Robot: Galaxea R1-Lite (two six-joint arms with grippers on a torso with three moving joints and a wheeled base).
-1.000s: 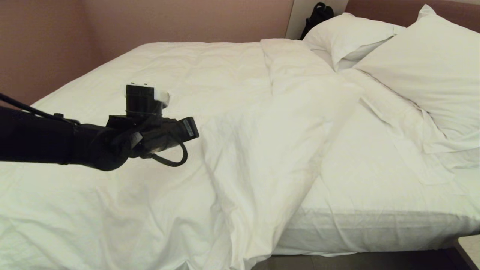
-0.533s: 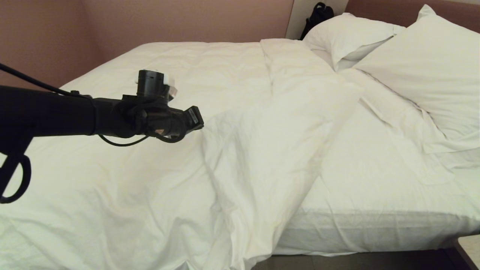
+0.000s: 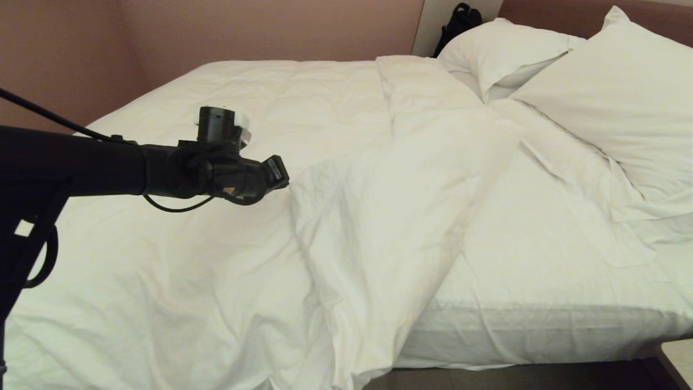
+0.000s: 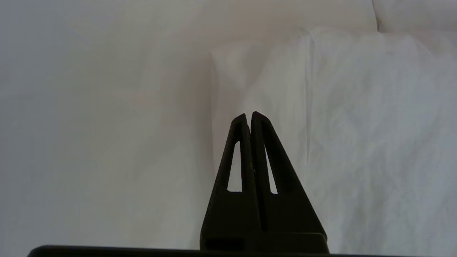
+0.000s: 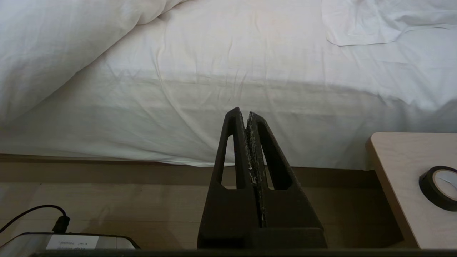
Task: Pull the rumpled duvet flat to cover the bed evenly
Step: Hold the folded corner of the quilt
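Under duvet [image 3: 227, 260] (mattress half hidden)

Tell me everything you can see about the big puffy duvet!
The duvet is white, thick and soft-looking, with many wrinkles. It lies on the bed, covering the part away from the pillows. One corner is folded back on itself, leaving bare sheet showing. The shut left pincer is beside that fold, holding nothing.
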